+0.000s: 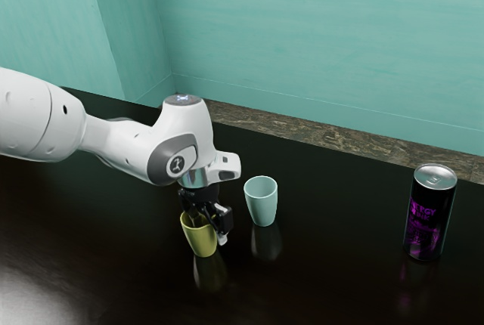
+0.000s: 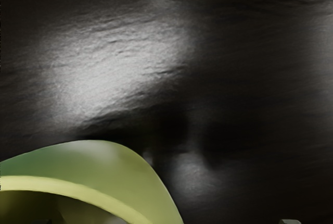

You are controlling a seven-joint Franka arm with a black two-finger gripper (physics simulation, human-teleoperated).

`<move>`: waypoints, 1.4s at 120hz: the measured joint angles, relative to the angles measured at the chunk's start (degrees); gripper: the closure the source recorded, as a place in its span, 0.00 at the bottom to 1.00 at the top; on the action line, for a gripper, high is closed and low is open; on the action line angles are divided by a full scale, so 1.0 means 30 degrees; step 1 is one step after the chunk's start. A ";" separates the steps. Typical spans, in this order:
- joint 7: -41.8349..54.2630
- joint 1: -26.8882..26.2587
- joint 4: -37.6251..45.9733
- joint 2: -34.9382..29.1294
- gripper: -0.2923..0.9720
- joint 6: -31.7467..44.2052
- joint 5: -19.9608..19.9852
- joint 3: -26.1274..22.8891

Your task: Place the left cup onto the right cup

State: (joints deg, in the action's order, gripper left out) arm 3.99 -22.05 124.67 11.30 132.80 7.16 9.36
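Yellow-green cup: close under the hand in the wrist view, its rim and outer wall curving across the corner, with dark tabletop beyond it.
Cup's place: in the exterior view the yellow-green cup stands upright on the table, its base meeting its own reflection (so it looks set down, not lifted).
Gripper: down at the yellow-green cup's rim, pointing straight down. Whether it is clamped on the cup or standing apart from it I cannot tell.
Teal cup: upright on the table at about 2 o'clock from the yellow-green cup, near it but not touching, mouth upward.
Arm: white, entering from 9 o'clock of the exterior view and bending down over the yellow-green cup.
Can: black with purple lettering and a silver top, upright, at 3 o'clock from the teal cup and well apart from both cups.
Table: dark and glossy, mirroring the cups and the can. In the wrist view it carries a broad pale sheen.
Wall: teal, behind the table's far edge at 12 o'clock.
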 joint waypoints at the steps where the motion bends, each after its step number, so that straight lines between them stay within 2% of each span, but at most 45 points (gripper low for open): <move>1: -0.0010 0.0000 0.0002 0.0001 0.37 0.0014 -0.0002 0.0001; 7: -0.0056 0.0004 0.0010 0.0005 0.40 0.0085 0.0011 0.0007; 14: -0.0045 -0.0001 0.0017 0.0011 0.58 0.0135 0.0117 -0.0008; 22: -0.0060 -0.0005 0.0020 -0.0008 0.69 0.0174 0.0172 -0.0013; 32: -0.0092 -0.0005 0.0021 -0.0014 0.76 0.0205 0.0197 -0.0015; 47: -0.0154 -0.0003 0.0021 -0.0042 0.81 0.0214 0.0183 -0.0001; 84: -0.0500 -0.0033 -0.0057 -0.0570 0.85 0.0007 -0.0013 -0.0001; 109: -0.0996 -0.0279 -0.0596 -0.1720 0.85 -0.1044 -0.0469 -0.0008; 140: -0.1651 -0.0407 -0.4595 -0.1810 0.85 -0.4586 -0.2152 -0.0330; 168: -0.1962 -0.0673 -0.9790 0.1538 0.85 -0.6730 -0.3240 -0.1306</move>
State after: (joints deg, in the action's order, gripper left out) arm -1.89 -24.07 95.30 15.92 112.61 -2.56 5.44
